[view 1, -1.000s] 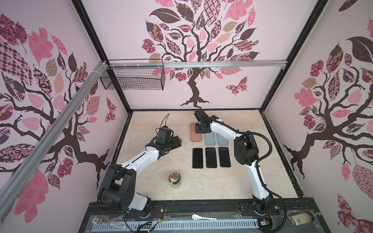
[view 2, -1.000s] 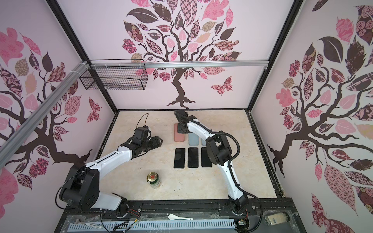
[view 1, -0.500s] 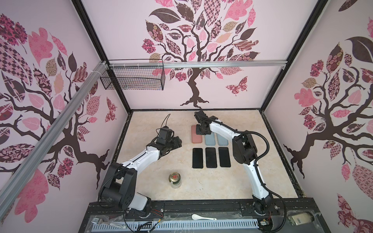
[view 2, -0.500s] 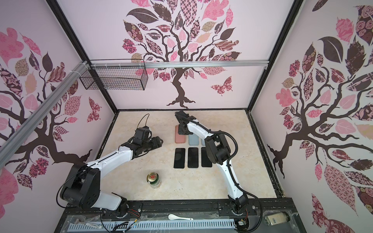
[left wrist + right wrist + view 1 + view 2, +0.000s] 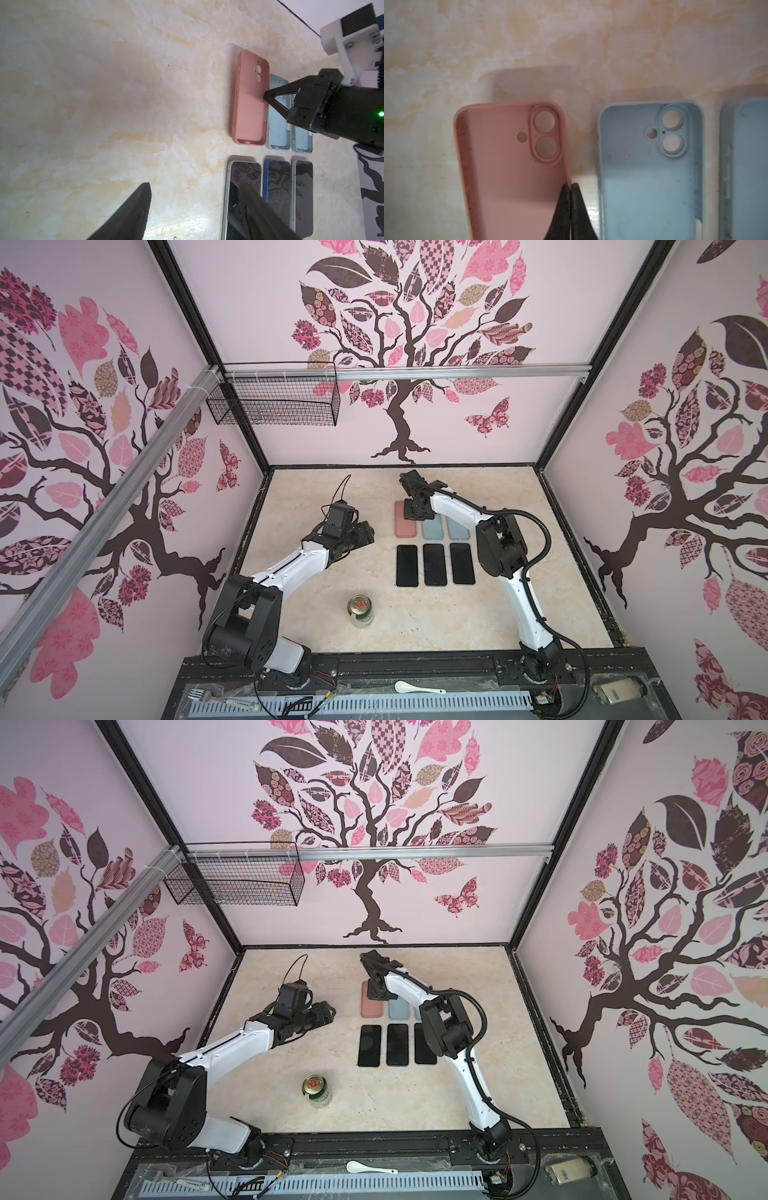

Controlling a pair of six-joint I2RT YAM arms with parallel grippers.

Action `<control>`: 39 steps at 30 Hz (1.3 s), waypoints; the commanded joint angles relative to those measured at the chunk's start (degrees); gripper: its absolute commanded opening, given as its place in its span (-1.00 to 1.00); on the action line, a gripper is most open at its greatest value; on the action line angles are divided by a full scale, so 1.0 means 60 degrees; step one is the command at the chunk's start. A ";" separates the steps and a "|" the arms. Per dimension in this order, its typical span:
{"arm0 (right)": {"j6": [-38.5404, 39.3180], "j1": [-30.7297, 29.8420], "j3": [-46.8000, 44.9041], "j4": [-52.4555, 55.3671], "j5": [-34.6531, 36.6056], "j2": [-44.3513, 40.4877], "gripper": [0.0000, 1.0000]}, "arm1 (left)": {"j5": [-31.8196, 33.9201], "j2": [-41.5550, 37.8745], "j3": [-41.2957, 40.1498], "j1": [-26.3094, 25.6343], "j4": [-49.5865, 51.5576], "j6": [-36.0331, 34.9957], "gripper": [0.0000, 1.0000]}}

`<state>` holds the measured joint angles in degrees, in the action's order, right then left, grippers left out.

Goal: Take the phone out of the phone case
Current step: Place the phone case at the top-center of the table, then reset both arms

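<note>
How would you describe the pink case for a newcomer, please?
On the marble table, three empty cases lie in a row behind three phones. The pink case ends that row nearest the left arm; the other two are blue cases.

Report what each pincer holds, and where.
Right pincer pinches the pink case by its long side wall, beside the blue case. Left pincer is open, holding nothing.

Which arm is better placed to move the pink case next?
Right. The right gripper is shut on the side wall of the pink case; the left gripper hangs open, well apart from it.
</note>
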<state>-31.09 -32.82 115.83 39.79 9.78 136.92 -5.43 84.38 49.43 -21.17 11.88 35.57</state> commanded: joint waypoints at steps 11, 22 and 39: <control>-0.0168 -0.0004 0.0313 0.0395 -0.0121 0.0215 -0.72 | 0.0098 0.0000 0.0295 -0.0031 0.0092 -0.0180 0.41; 0.0145 0.0012 0.0213 0.0491 -0.0556 -0.1192 -0.59 | 0.0333 -0.1279 0.0303 -0.0061 0.0331 -0.0658 0.47; 0.1315 0.0067 -0.9838 -0.5849 0.0288 -0.9062 0.99 | 0.2045 -0.5256 -0.2421 -0.0064 -0.0770 -0.1568 0.97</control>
<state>-25.19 -32.73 62.30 11.05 6.46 86.72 2.09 54.61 37.15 -21.43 9.87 26.83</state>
